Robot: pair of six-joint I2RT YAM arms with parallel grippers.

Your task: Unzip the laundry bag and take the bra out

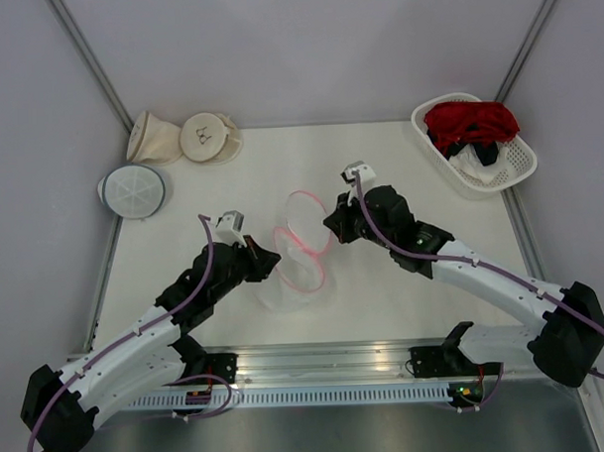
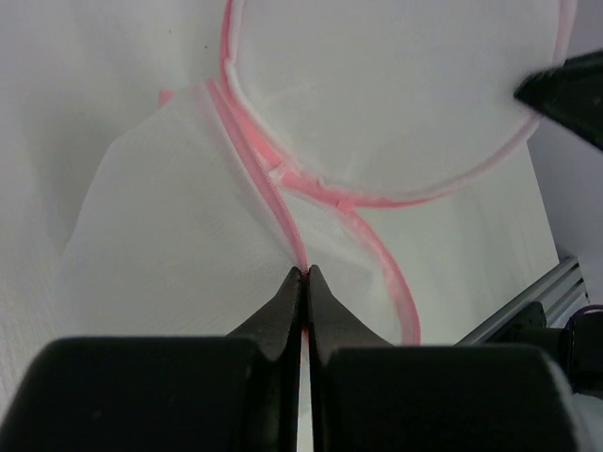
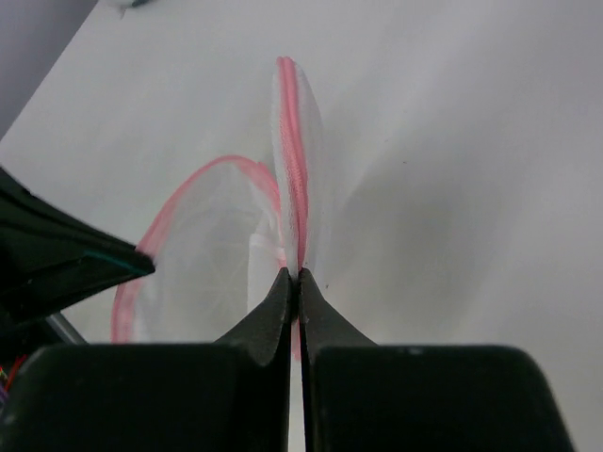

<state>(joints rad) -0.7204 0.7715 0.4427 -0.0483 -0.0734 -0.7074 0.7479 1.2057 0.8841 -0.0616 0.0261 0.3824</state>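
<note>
Left gripper (image 2: 304, 273): fingers together, clamped on the pink rim of the laundry bag (image 1: 301, 256). Right gripper (image 3: 293, 275): likewise pinched shut on the rim of the bag's other, raised half. The bag sits mid-table (image 1: 384, 293) between both arms; its mesh is near-transparent and the zipper pull cannot be made out. At the far right corner, the basket (image 1: 523, 169) holds the red bra (image 1: 469, 119), which partly covers a black garment (image 1: 486, 152) and a white cloth (image 1: 469, 164).

The laundry bag (image 2: 170, 240) is sheer, matt mesh cloth.
</note>
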